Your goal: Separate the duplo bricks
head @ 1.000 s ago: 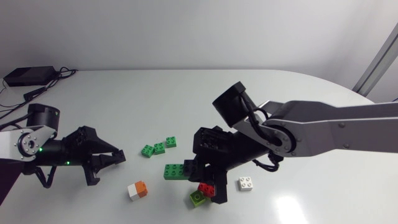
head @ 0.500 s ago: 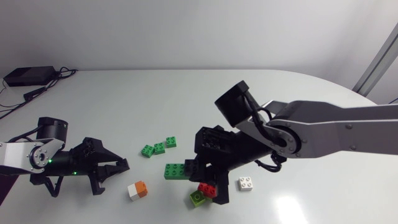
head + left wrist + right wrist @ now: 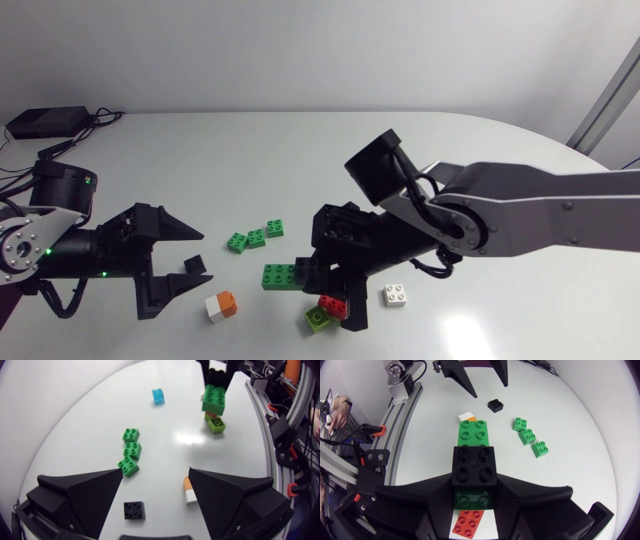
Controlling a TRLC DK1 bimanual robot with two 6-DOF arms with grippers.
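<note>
White tabletop lies under both my arms. My right claw (image 3: pixel 336 298) is closed on the stack (image 3: pixel 473 460). Its two fingers press the sides of the black top brick (image 3: pixel 472 477). A long green brick (image 3: pixel 474 435) runs out ahead beneath that, and a red brick (image 3: pixel 468 524) sits lower, back toward my palm. A lime brick (image 3: pixel 318 317) lies on the table, apart from the stack. Well ahead of this claw, past the green brick's free end, my left claw (image 3: pixel 156 472) stands open and empty. A loose black brick (image 3: pixel 134 509) lies untouched between its fingers, and an orange-and-white brick (image 3: pixel 189 491) is just beside one finger. Three small green bricks (image 3: pixel 255 237) lie off to the side, between the two claws.

I judge the step is to pull the stack apart. To do it well, I should keep the right grip firm and bring the left claw onto the green brick's free end. Then I should peel with a tilt rather than a straight tug, clear of the loose bricks.
</note>
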